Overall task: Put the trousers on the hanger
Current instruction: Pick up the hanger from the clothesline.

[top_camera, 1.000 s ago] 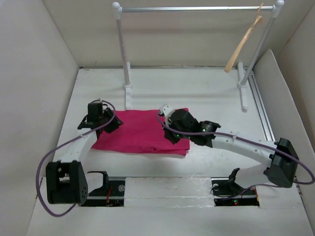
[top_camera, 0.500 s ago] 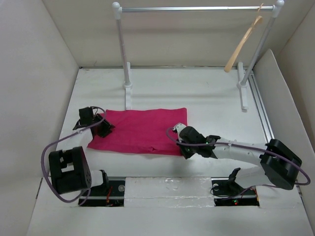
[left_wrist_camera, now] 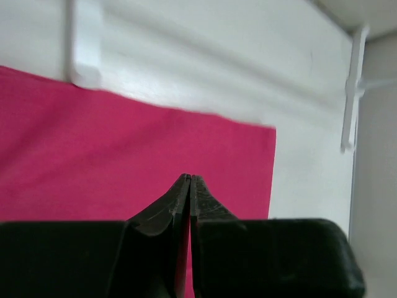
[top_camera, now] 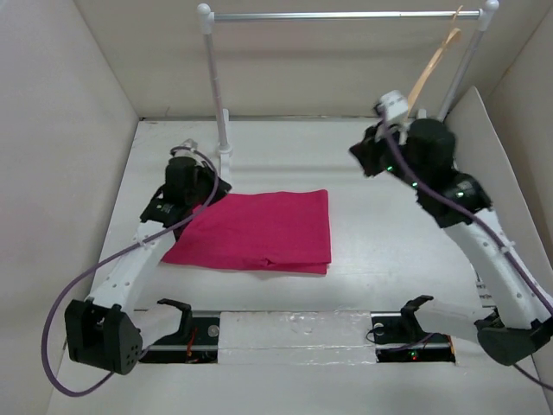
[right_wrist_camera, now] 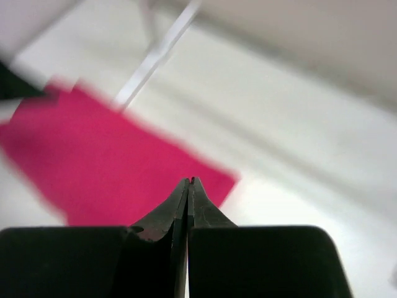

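The trousers (top_camera: 259, 232) lie folded flat mid-table (top_camera: 363, 173), and the hanger (top_camera: 437, 54) hangs from the rail (top_camera: 346, 15) at far right. Left gripper (left_wrist_camera: 190, 180) is pinched closed on nothing above the cloth's left end, and right gripper (right_wrist_camera: 190, 181) is closed too, empty, raised beside the hanger.

No legible text, label, brand mark, number or sign on the trousers (top_camera: 259, 229), the hanger (top_camera: 434, 62), the rail frame (top_camera: 346, 15) or the table (top_camera: 346, 164) beneath it.
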Controlling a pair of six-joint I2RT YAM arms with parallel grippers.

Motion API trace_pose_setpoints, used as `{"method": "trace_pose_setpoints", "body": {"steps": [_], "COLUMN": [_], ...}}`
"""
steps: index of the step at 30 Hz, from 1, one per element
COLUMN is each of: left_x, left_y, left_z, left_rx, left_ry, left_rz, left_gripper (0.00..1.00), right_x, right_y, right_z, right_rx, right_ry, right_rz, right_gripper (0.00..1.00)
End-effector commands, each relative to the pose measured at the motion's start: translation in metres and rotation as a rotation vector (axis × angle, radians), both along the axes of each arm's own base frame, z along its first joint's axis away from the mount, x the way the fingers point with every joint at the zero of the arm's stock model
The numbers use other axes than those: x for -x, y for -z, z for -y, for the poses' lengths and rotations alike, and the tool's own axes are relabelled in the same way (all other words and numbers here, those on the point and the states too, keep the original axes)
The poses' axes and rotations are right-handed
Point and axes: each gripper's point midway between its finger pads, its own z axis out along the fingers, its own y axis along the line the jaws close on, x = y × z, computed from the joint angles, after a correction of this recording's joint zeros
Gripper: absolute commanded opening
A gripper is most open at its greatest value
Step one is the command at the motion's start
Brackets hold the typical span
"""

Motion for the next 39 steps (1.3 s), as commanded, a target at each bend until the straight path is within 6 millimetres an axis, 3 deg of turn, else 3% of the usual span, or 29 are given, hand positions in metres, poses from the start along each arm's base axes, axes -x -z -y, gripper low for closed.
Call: {"method": "trace_pose_setpoints", "body": {"steps": [1,3,4,5,6,7,8,9,10,13,15,21,28,36,39], "left_x": [0.012,0.018,0.018,0.019,0.031,0.036,0.039,0.051,0.057,0.080,0.089,0.111,0.118,0.119,0.119], "left_y": [0.016,0.013,0.000,0.002,-0.013,-0.017,-0.017,-0.021,-0.020,-0.006,0.011,0.045,0.061,0.063,0.065], "left_z": [0.050,0.070,0.082,0.087,0.115,0.124,0.133,0.150,0.158,0.178,0.178,0.172,0.175,0.178,0.177], "left_rx": [-0.123,-0.170,-0.187,-0.240,-0.246,-0.264,-0.291,-0.286,-0.279,-0.252,-0.247,-0.247,-0.243,-0.238,-0.240], "left_ry": [0.119,0.149,0.166,0.159,0.220,0.236,0.250,0.303,0.327,0.407,0.425,0.454,0.465,0.460,0.452], "left_rz": [-0.030,-0.009,0.023,0.023,0.067,0.080,0.086,0.102,0.103,0.082,0.045,-0.031,-0.074,-0.090,-0.097], "left_gripper": [0.00,0.00,0.00,0.00,0.00,0.00,0.00,0.00,0.00,0.06,0.09,0.11,0.11,0.11,0.11], "right_x": [-0.032,-0.043,-0.057,-0.066,-0.073,-0.082,-0.100,-0.108,-0.117,-0.151,-0.166,-0.177,-0.197,-0.230,-0.234], "right_y": [-0.096,-0.126,-0.128,-0.148,-0.148,-0.148,-0.136,-0.135,-0.129,-0.111,-0.107,-0.104,-0.080,-0.065,-0.068], "right_z": [0.069,0.100,0.113,0.148,0.160,0.174,0.185,0.205,0.213,0.218,0.214,0.206,0.195,0.176,0.166], "right_rx": [-0.085,-0.113,-0.117,-0.131,-0.140,-0.145,-0.181,-0.197,-0.215,-0.286,-0.319,-0.386,-0.424,-0.439,-0.445], "right_ry": [0.117,0.182,0.214,0.313,0.336,0.356,0.373,0.390,0.388,0.300,0.221,0.114,0.085,0.051,0.023], "right_rz": [0.202,0.263,0.259,0.297,0.284,0.277,0.224,0.223,0.208,0.180,0.186,0.268,0.227,0.199,0.205], "right_gripper": [0.00,0.00,0.11,0.25,0.39,0.60,0.66,0.69,0.73,0.76,0.77,0.78,0.74,0.73,0.58]}}
